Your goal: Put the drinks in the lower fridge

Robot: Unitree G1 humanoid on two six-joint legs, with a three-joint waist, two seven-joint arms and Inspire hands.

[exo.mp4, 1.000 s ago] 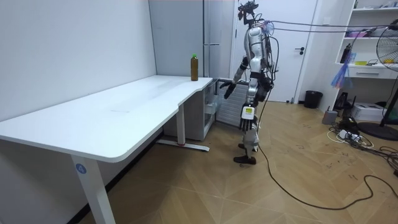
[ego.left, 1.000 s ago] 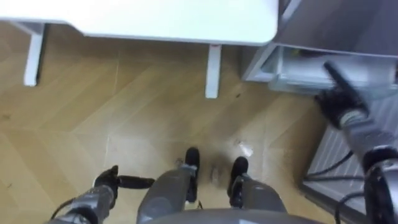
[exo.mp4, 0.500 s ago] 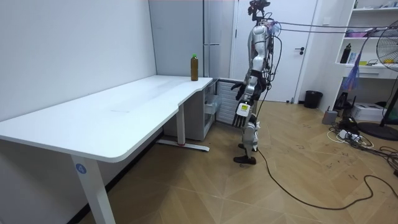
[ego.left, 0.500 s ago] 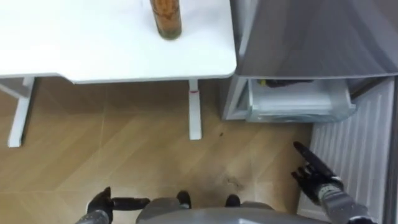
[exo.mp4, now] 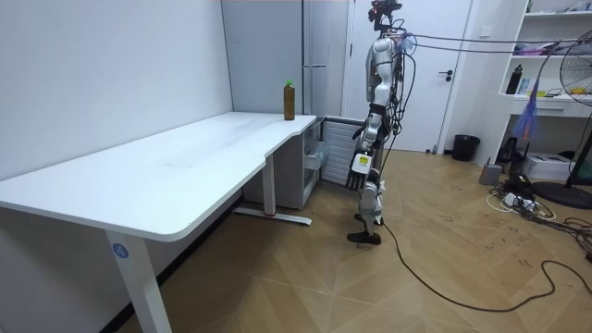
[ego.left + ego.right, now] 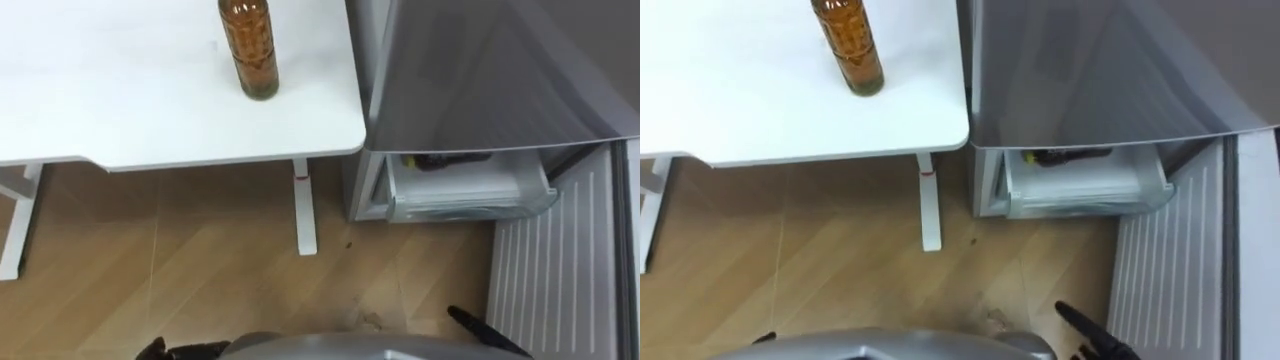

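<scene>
Bottle (image 6: 250, 50) stands on the desk (image 6: 120, 100); right hand (image 6: 480, 328) hangs low, fingers straight and empty.

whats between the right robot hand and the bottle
From the right robot hand to the bottle: bare floor, then the table's edge and bare top, in both eye views.

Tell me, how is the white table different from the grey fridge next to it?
The table is white; the fridge is grey. The table is low and flat on thin legs, with a brown bottle standing on it; the fridge is a tall box. The table is open underneath, while the fridge has its lower door swung open and a drawer showing. Both stand side by side on the wooden floor.
</scene>
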